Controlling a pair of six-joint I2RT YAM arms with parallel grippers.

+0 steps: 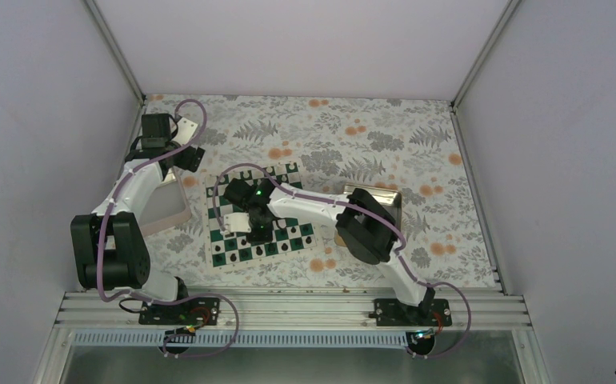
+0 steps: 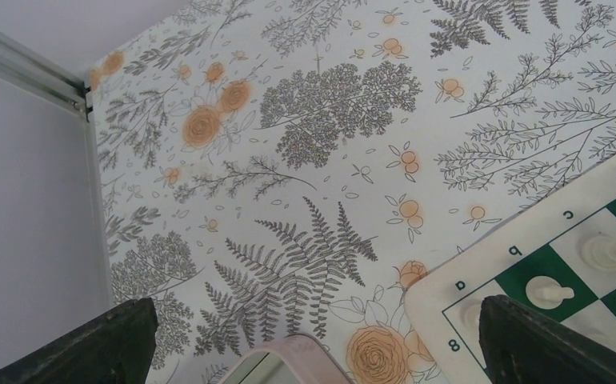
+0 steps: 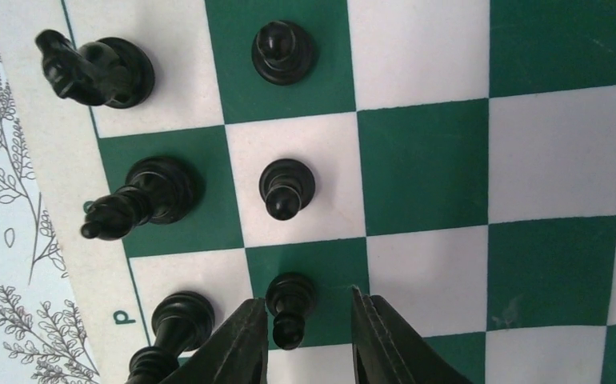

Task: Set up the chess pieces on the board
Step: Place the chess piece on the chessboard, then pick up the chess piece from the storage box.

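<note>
evidently one placing is at its release step: the right gripper (image 3: 306,306) straddles a black pawn (image 3: 290,302) with jaws parted and a gap on either side. the pawn stands upright on a green square of the board (image 3: 425,168), in line with two other pawns (image 3: 286,186). next comes a straight lift clear, without clipping it. the left gripper (image 2: 317,308) hangs open and empty over the flowered cloth (image 2: 329,160) off the board's corner.

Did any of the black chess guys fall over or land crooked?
Nothing stands out. In the right wrist view the chess pieces all stand upright, one per square on the board, including the pawn between the right arm's fingers.
</note>
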